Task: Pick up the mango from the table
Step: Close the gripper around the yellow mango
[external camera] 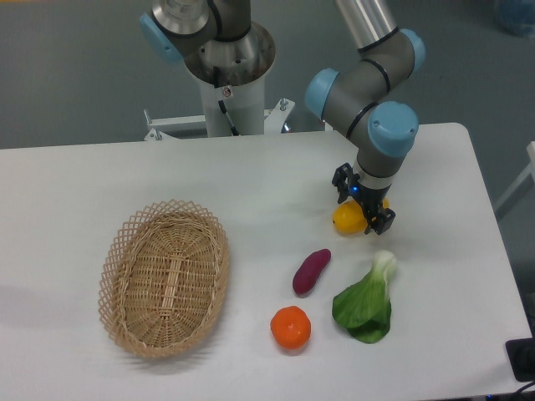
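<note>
White table (251, 184): sweet potato (311, 271), greens (365, 303) near mango (349, 218).

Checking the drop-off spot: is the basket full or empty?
Empty: the basket shows only bare wicker inside; the fruit lies outside on the table.

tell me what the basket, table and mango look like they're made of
Basket: woven wicker or rattan, matte tan; an open lattice rim and tight weave show. Table: smooth white top, likely laminate or plastic, with a soft sheen and rounded corners. Mango: real or plastic fruit, I cannot tell; its skin is smooth, slightly glossy yellow-orange.
</note>
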`<action>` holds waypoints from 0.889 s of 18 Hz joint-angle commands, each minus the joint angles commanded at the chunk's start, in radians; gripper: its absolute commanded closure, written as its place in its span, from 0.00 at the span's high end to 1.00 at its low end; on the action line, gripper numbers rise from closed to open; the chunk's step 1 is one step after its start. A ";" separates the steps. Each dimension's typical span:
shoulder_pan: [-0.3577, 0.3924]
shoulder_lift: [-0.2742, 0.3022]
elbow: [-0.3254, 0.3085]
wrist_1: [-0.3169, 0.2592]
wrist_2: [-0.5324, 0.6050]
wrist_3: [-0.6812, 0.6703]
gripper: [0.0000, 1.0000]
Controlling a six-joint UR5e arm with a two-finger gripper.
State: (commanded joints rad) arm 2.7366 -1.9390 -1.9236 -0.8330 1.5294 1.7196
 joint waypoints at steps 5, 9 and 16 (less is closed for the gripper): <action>0.000 0.005 0.005 -0.002 0.011 0.008 0.59; 0.002 0.009 0.009 0.000 0.026 0.006 0.53; 0.009 0.051 0.035 -0.012 0.017 0.012 0.49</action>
State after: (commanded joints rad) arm 2.7458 -1.8885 -1.8884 -0.8451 1.5463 1.7319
